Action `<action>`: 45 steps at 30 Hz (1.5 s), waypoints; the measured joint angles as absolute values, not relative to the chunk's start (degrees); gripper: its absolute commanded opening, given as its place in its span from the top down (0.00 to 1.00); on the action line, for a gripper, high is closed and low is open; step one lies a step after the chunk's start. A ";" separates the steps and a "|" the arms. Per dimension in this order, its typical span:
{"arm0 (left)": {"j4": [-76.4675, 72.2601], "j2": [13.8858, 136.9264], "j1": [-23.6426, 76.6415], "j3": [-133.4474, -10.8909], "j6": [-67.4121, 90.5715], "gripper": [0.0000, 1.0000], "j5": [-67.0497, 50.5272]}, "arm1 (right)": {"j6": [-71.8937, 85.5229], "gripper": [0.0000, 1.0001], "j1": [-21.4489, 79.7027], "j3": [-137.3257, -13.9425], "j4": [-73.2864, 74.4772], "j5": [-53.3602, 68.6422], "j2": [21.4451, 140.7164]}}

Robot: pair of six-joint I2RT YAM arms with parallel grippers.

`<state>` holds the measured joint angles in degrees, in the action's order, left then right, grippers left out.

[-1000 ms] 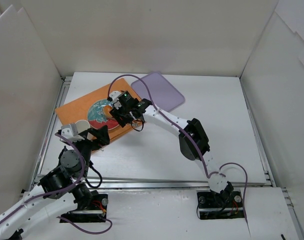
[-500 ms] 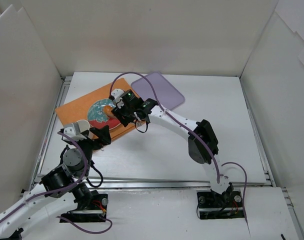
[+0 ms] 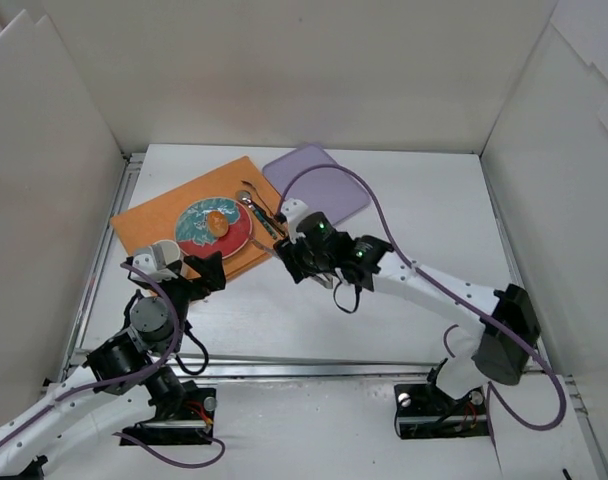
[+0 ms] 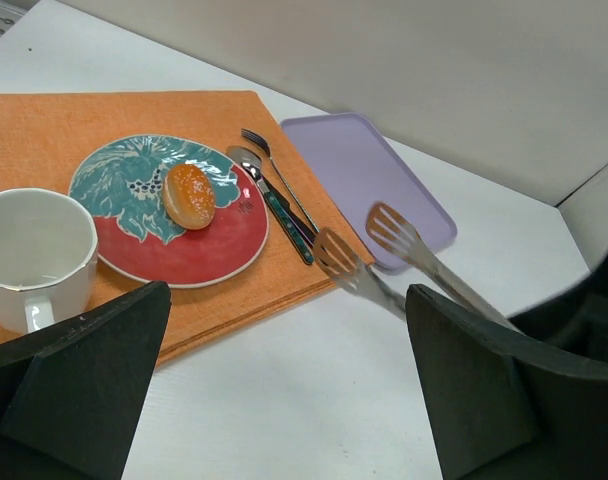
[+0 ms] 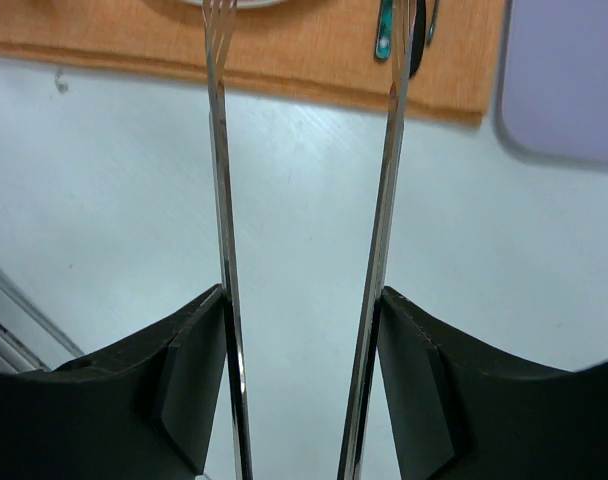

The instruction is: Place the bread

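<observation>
Right gripper (image 5: pixel 304 310) is clamped on a pair of thin silver metal tongs (image 5: pixel 220 150). The tips are spread with nothing between them, reaching over the edge of the orange woven placemat (image 4: pixel 44 130). The small golden-orange bun (image 4: pixel 189 194) sits on the round red-and-teal plate (image 4: pixel 209 250). Left gripper (image 4: pixel 284 300) gapes wide, with a white cup (image 4: pixel 34 260) beside it.

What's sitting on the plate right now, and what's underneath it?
Only the bread lies on the plate, near its middle. The plate rests on the orange mat; the part of the mat beneath it is covered.
</observation>
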<state>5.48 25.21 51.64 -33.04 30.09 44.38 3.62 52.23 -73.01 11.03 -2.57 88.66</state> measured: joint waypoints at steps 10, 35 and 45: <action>4.36 23.86 51.64 -31.59 29.95 0.00 42.19 | 13.82 0.45 54.35 -45.15 7.86 -6.57 73.56; 3.99 22.70 51.64 -31.57 29.12 0.00 41.78 | 11.14 0.20 49.21 -46.98 0.62 -2.55 92.29; 3.99 22.70 51.64 -31.57 29.08 0.00 41.76 | 5.61 0.02 46.02 -50.48 1.10 0.03 95.37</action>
